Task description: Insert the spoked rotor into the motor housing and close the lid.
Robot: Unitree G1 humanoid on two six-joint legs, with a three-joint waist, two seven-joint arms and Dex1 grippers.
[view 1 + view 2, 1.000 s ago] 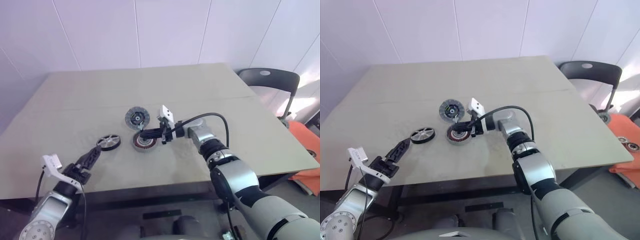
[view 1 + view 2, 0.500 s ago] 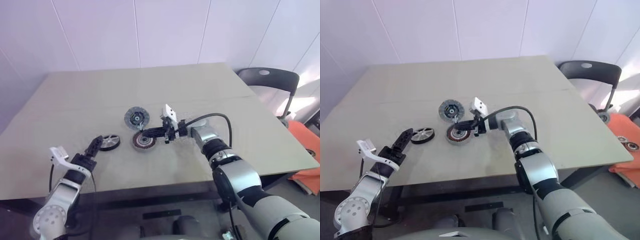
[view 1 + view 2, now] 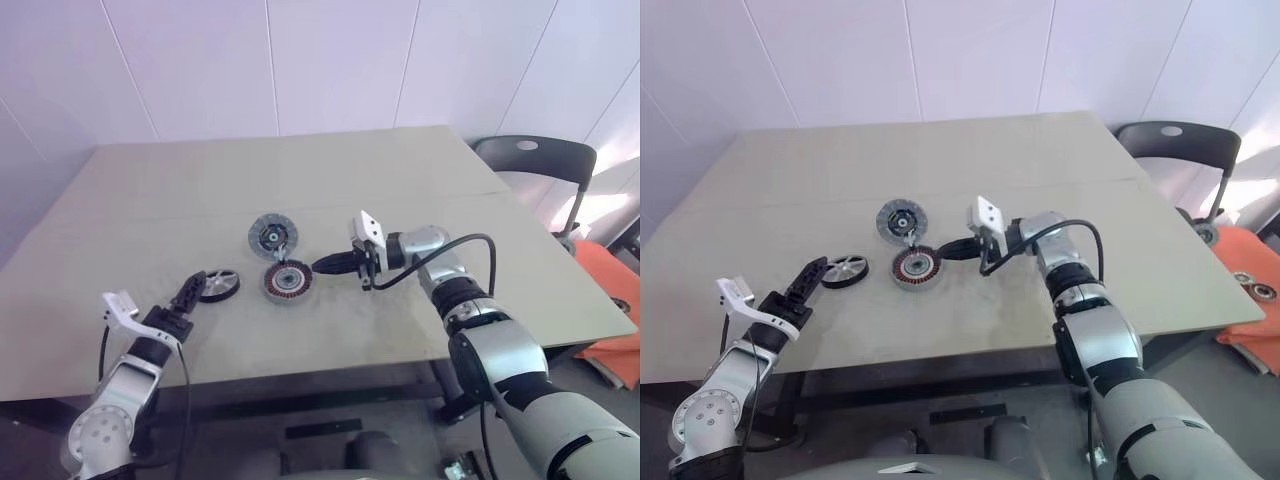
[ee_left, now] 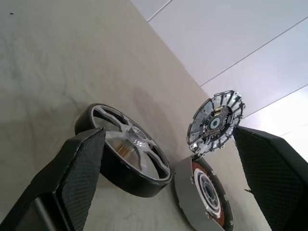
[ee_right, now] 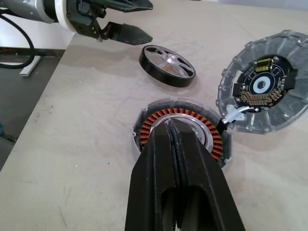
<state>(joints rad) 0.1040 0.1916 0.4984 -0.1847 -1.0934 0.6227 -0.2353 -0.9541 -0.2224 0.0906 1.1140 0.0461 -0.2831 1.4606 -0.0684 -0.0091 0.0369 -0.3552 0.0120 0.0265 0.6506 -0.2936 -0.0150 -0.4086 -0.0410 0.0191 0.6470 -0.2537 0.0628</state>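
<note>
The spoked rotor [image 3: 218, 284] lies flat on the table, a black-rimmed silver wheel. My left gripper [image 3: 190, 291] is open, its tips close to the rotor's near-left edge; in the left wrist view the rotor [image 4: 127, 154] sits just ahead between the two fingers [image 4: 82, 163]. The motor housing [image 3: 287, 281], with copper-red windings, stands right of the rotor. The lid [image 3: 271, 236] lies just behind the housing, joined to it by a short white wire. My right gripper [image 3: 318, 266] is shut and empty, pointing left, its tip at the housing's right rim [image 5: 180, 130].
The beige table [image 3: 400, 180] has bare surface all around the three parts. A black chair [image 3: 535, 160] stands off the table's far right corner, and an orange object [image 3: 612, 275] sits beyond the right edge.
My right gripper has drawn back to the right, from over the housing to beside its right rim. My left gripper has come forward, closer to the rotor. The parts have not moved.
</note>
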